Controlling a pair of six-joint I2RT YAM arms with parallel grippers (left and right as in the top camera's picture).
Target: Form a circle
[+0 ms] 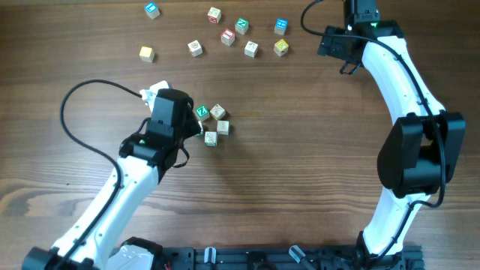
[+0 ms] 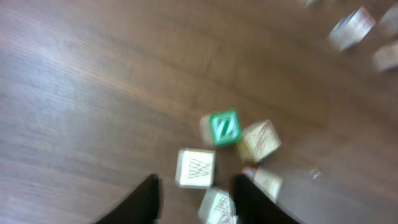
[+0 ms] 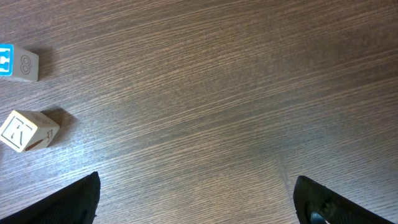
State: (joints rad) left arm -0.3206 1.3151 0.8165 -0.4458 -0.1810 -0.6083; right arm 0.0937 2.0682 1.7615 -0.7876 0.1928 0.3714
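The left gripper (image 2: 198,183) points down at the near edge of the circle (image 1: 216,124). Its two dark, tapered fingers stand apart. One pale cube sits low between them, seemingly unclamped, though the wrist view is blurred. The circle lies just right of that gripper, mid-table: a tight cluster of small square-edged wooden cubes. One is a glossy green-faced cube (image 2: 224,127) printed with a white Z. The others are cream with thin line drawings.

The table (image 1: 300,165) is dark brown with a fine, straight wood grain.

Farther back, the scattered cubes (image 1: 227,36) lie loose, showing blue, red, yellow and green faces.

The left arm (image 1: 112,195), white links with black joints, slants up from the near left corner, and a black cable loops beside it. The right arm (image 1: 409,112) rises from the near right, bends at a black elbow, and reaches to the far edge. The right gripper (image 3: 196,186) is spread wide over bare grain, with nothing between its fingers. A blue-faced cube (image 3: 18,62) and a tilted cream cube (image 3: 28,130) lie off to one side.
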